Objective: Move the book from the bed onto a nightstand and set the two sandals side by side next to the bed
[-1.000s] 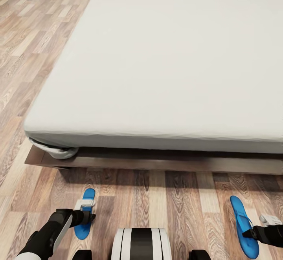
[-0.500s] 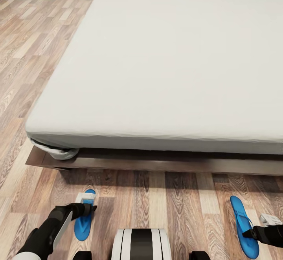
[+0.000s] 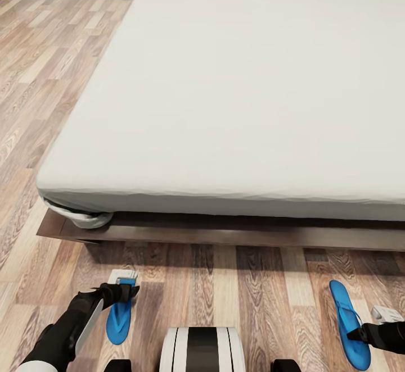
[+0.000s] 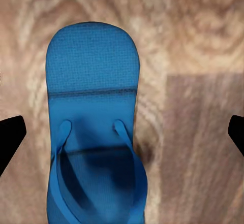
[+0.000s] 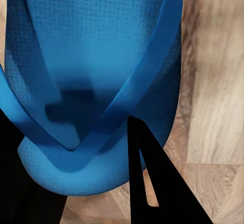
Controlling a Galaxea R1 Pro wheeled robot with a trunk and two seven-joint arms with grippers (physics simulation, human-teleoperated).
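1. The wide low bed with its pale grey-white mattress and dark brown wooden frame is cut off at the head view's right edge, so its headboard end is hidden.
2. One bright blue flip-flop, the left sandal, lies flat on the grey-brown wood-plank floor near the bed's foot corner; its far end is covered by the left claw.
3. In the left wrist view the left sandal lies between two dark fingertips at the picture's opposite edges, spread wide and touching nothing: the left claw is released. The sandal's strap end runs out of that picture.
4. The right sandal, blue likewise, lies well apart from the left one, with the black right arm across its near part.
5. The right claw sits at that sandal. In the right wrist view a dark finger overlaps the right sandal, by its straps; whether the claw is clenched on it I cannot tell.
6. A crumpled sheet corner hangs under the mattress.
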